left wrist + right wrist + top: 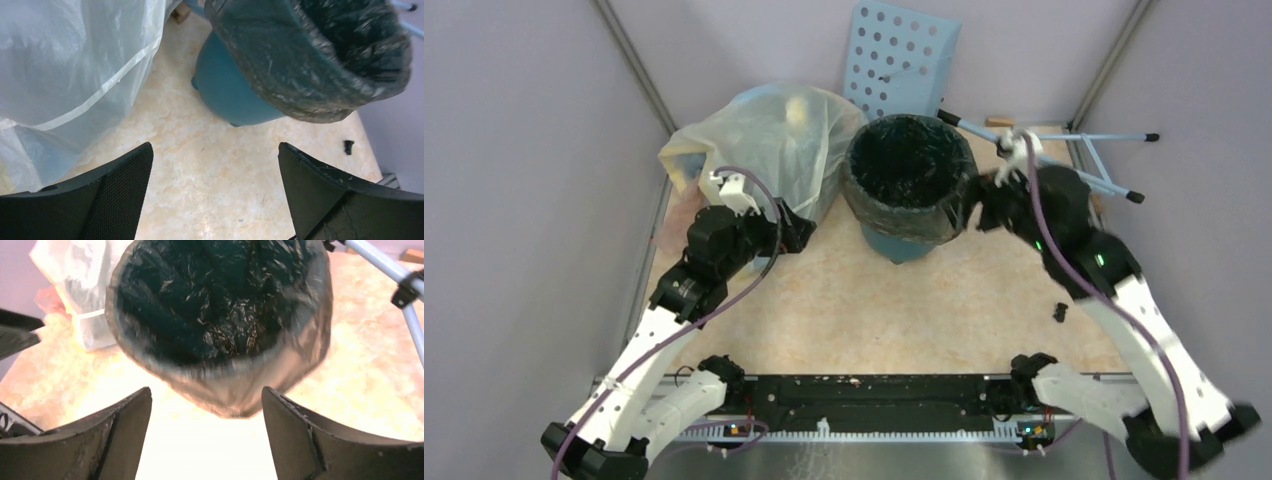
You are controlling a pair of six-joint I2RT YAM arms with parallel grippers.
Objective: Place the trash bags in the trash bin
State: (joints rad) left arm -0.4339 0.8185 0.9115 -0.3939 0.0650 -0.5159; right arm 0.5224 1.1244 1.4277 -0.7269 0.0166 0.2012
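Observation:
The dark crinkly trash bag point(909, 160) lines the teal trash bin point(902, 244), its edge folded down over the rim. In the left wrist view the bag point(300, 60) drapes over the bin wall point(230, 90). In the right wrist view the bag point(220, 305) fills the bin mouth. My left gripper point(799, 232) is open and empty, left of the bin beside the pale bag; its jaws point(215, 155) stand wide over bare table. My right gripper point(979, 205) is open and empty at the bin's right rim; in its wrist view the gripper point(206, 399) faces the bag's hanging edge.
A large pale translucent stuffed bag point(769, 145) stands left of the bin. A light blue perforated panel point(899, 60) leans at the back. A pale blue metal-legged stand point(1074, 150) lies at back right. A small black scrap point(1060, 312) lies on the table.

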